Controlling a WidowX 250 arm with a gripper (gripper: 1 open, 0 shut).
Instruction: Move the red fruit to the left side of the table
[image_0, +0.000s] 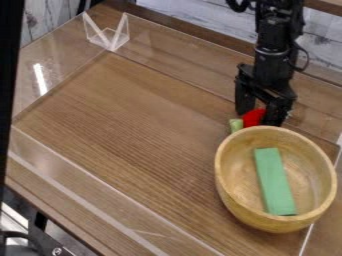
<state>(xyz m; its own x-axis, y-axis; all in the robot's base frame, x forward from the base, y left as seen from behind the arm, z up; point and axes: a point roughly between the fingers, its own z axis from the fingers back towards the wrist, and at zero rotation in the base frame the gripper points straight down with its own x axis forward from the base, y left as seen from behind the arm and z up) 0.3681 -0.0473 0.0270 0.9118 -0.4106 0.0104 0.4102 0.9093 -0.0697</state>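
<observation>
The light was soft and even, not too bright and not dark. My table (120, 110) shone pale near the far clear wall (104, 33), where glare made white streaks. The wooden bowl (278, 180) glowed a bit on its rim and had a small soft shadow. A dark strip ran down the left edge. The whole picture was small and a little fuzzy.

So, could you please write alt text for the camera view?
A black end effector, open and pointing down, straddles a red fruit on a wooden table. A wooden bowl holding a green bar sits just in front of it.
</observation>
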